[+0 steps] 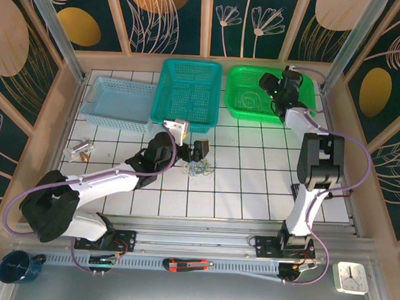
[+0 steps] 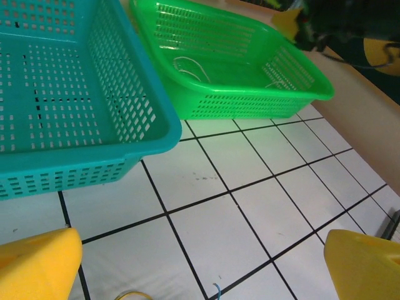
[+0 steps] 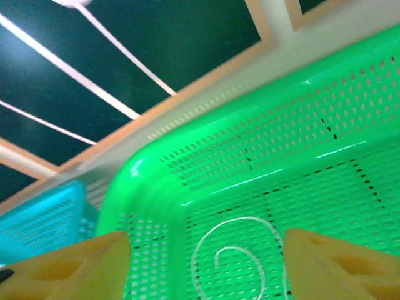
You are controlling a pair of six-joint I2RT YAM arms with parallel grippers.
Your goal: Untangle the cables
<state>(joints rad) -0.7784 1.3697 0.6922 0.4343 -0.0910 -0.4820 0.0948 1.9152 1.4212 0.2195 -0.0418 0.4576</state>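
The cables [image 1: 200,168] lie as a small blue and yellowish bundle on the white tiled table, just in front of my left gripper [image 1: 199,152]. In the left wrist view that gripper [image 2: 200,269] is open above bare tile, with a blue wire end [image 2: 217,289] and a yellow loop [image 2: 131,295] at the bottom edge. A whitish cable [image 3: 234,256] lies coiled on the floor of the green basket [image 1: 304,107]. My right gripper [image 1: 272,86] hangs over that basket, and its wrist view shows the gripper [image 3: 203,269] open above the coil with nothing between the fingers.
A teal basket [image 1: 188,93] stands left of the green one, and a light blue basket [image 1: 118,103] further left. Small bits [image 1: 78,151] lie at the table's left edge. A wooden frame borders the table. A clock [image 1: 350,277] and a mug [image 1: 16,266] sit beside the arm bases.
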